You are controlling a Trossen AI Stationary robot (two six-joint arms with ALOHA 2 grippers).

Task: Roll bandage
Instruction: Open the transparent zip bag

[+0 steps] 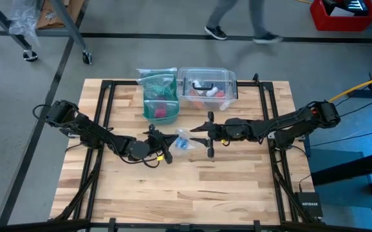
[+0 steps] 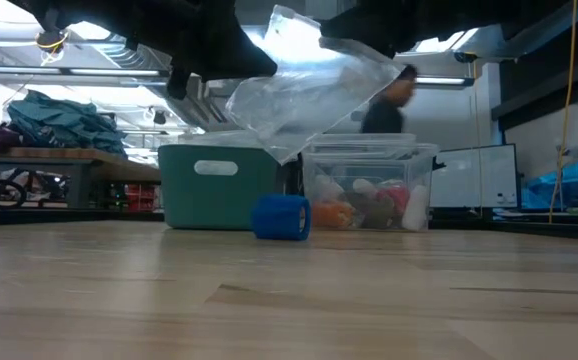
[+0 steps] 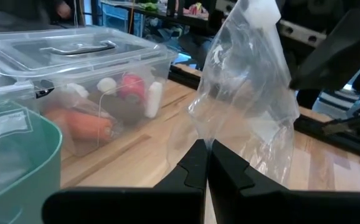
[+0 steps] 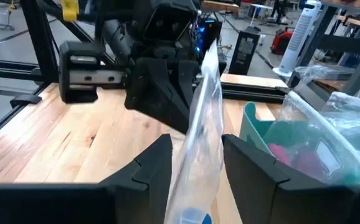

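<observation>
You have two arms over one wooden counter (image 1: 192,187), meeting near the centre of the high view. The left end effector (image 3: 206,163) is pinched fully closed on the side edge of one clear zip bag (image 3: 248,93), which hangs lifted between the arms. The right end effector (image 4: 195,163) stands part open, its two fingers (image 4: 152,165) on either side of the same bag's edge; you cannot tell from these views whether they touch the plastic.

One blue bandage (image 2: 281,217), a small roll, sits on the counter in the low view, centre frame, below the lifted bag and in front of the two containers. It looks to be outside the bag and neither end effector touches it.

At the top centre of the high view stand two containers side by side: one teal bin (image 1: 159,96) with crumpled plastic in it, and one clear lidded box (image 1: 208,89) with red and white items inside. One person (image 2: 389,98) walks in the background beyond the counter.
</observation>
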